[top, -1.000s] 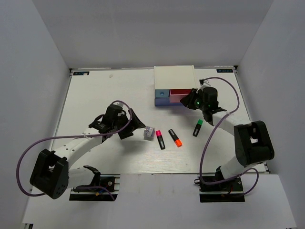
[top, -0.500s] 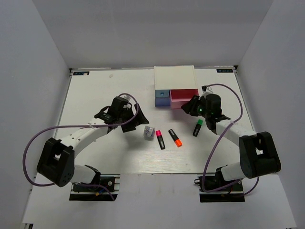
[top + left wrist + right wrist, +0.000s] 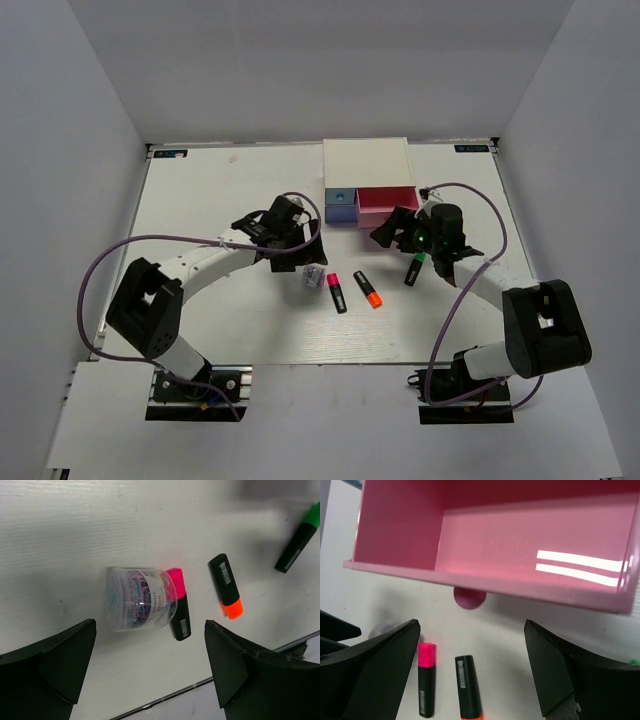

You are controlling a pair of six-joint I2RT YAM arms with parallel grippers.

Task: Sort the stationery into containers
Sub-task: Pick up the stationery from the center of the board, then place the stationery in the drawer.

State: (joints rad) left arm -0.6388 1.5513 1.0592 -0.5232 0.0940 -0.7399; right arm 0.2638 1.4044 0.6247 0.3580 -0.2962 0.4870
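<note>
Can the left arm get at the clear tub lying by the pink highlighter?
Probably yes: the left end effector hangs open over the clear tub, nothing covering it, though the pink-capped highlighter touching it may get nudged.

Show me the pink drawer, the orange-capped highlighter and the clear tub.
pink drawer point(image 3: 520, 540): right wrist view, inside wall.
orange-capped highlighter point(image 3: 226, 586): left wrist view, black barrel.
clear tub point(image 3: 137, 600): left wrist view, side wall.

Lab rig: white table point(image 3: 200, 190) walled in by plain panels point(image 3: 70, 110)
</note>
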